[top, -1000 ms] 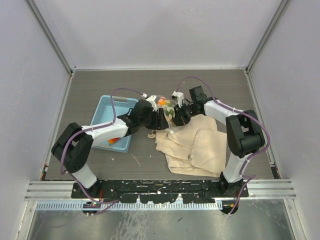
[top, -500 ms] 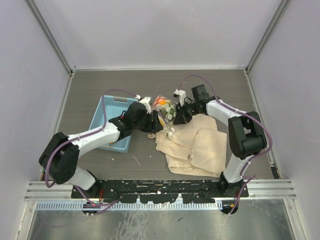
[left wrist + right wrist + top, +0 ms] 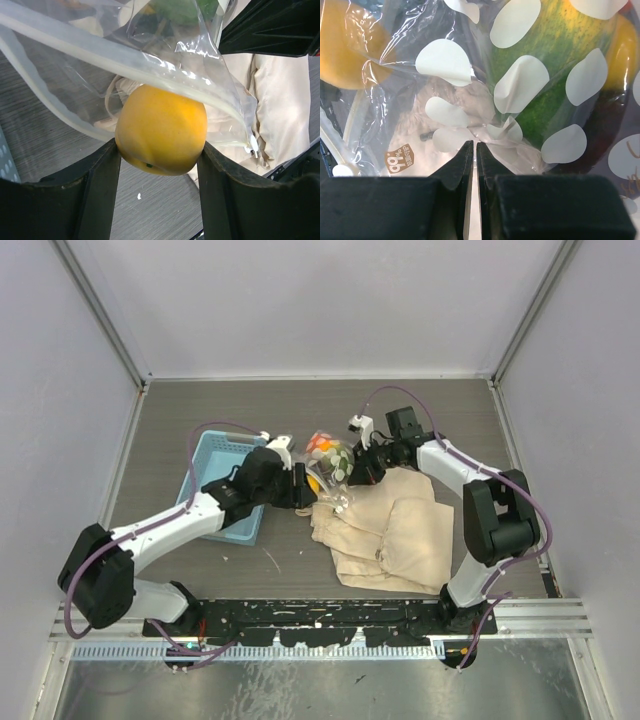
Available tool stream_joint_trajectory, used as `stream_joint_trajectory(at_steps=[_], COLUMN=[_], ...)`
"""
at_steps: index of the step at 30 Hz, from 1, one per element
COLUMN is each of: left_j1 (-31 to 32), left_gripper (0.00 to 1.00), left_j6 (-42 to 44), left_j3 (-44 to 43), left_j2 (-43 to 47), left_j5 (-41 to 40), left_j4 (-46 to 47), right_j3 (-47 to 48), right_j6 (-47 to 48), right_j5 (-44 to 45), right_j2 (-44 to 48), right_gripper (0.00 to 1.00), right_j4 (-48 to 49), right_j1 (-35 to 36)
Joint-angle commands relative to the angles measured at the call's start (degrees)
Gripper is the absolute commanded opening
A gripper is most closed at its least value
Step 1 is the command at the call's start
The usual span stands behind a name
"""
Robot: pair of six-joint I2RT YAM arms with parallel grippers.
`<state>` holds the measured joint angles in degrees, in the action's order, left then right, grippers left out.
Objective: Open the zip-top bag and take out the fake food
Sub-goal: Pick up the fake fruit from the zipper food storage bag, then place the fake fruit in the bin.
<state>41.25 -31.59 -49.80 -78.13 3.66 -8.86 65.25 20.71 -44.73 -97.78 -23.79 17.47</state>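
Pinches bag (image 3: 445,65) film in right gripper (image 3: 473,150), nearly shut, to anchor it; clamps fruit (image 3: 162,125) in half-open left gripper (image 3: 159,160) at the mouth, ready for pulling clear.

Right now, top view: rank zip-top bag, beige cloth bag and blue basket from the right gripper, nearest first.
1. zip-top bag, pinched in the right gripper.
2. beige cloth bag, just beside it on the table.
3. blue basket, far left.

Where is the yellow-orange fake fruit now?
In the left wrist view, the yellow-orange fruit is held in the left gripper, under the mouth strip of the zip-top bag, beside the beige cloth bag.
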Motion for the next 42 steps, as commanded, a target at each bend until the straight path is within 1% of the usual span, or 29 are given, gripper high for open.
stream_joint_trajectory(at_steps=[1, 18, 22, 29, 42], left_j1=[0.15, 0.25, 0.17, 0.12, -3.45], left_gripper=[0.35, 0.34, 0.32, 0.32, 0.31], left_j6=[1.34, 2.53, 3.21, 4.23, 5.92], left_j3=[0.31, 1.82, 1.95, 2.0, 2.85], left_j2=[4.17, 13.04, 14.63, 17.69, 22.36], left_j5=[-1.66, -5.49, -7.45, -10.82, -14.94], left_j4=[-1.36, -8.99, -11.14, -14.2, -18.5], right_j3=[0.13, -0.28, -0.36, -0.39, -0.52], right_j6=[0.86, 1.38, 1.43, 1.52, 1.61], right_j5=[-1.19, -1.32, -1.41, -1.58, -1.57], right_j2=[3.53, 5.12, 5.4, 5.89, 6.11], right_gripper=[0.13, 0.14, 0.14, 0.14, 0.14], right_j4=[1.47, 1.54, 1.61, 1.56, 1.55], right_j1=[-0.34, -0.87, -1.2, -1.55, -1.8])
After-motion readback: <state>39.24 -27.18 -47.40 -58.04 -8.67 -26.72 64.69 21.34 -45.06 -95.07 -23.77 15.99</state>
